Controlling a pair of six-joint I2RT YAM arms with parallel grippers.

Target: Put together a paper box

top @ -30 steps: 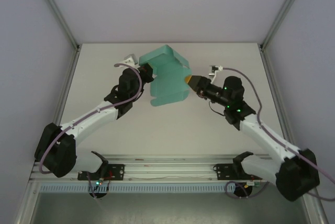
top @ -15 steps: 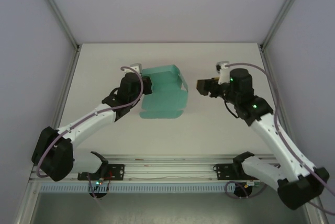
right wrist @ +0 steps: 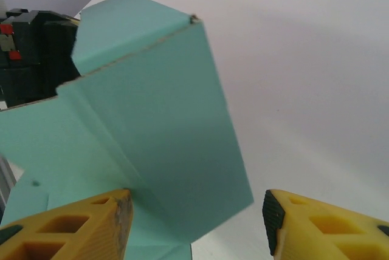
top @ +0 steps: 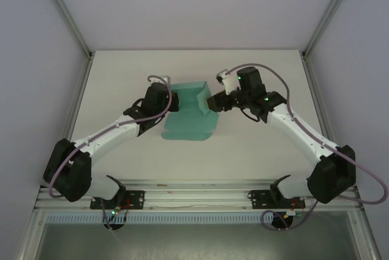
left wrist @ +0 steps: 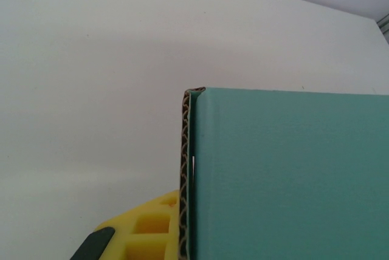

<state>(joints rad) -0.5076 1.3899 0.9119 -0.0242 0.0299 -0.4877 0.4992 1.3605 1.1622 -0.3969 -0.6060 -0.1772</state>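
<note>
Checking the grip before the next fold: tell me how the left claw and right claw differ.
The left claw is shut on the box; the right claw is open. The left claw pinches the box's left edge; the right claw straddles the corner of a raised flap on the right side. Both have yellow fingers and meet the box from opposite sides.

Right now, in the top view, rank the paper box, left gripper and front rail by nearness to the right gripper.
1. The paper box, right beside the right gripper.
2. The left gripper, on the box's left edge.
3. The front rail, along the table's near edge.
</note>
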